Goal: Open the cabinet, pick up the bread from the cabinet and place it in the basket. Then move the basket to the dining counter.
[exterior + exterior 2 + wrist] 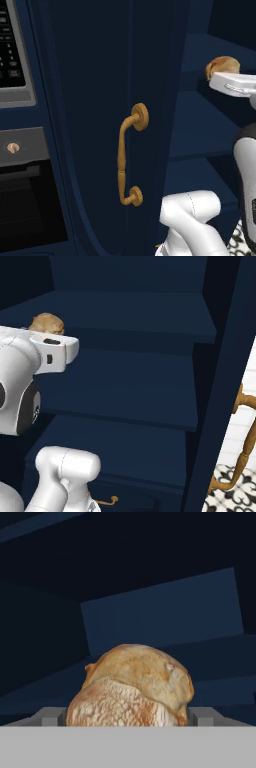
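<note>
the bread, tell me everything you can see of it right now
The bread is a small round bun with a tan-brown, mottled crust that looks baked and rough, paler and floury on its near face. It looks whole and is held in the gripper, off the shelf, at the open cabinet. In the hand view it fills the space between the two fingertips of the pincer, which is closed on it. From the base views the robot's hand hides its lower part.

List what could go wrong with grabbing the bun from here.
1. The gripper is open with a fingertip on each side of the bread; closing off-centre might push the rounded bun back along the shelf rather than grip it.
2. The hand reaches into the cabinet between shelves, so lifting too high on the way out could knock the bun against the shelf above.
</note>
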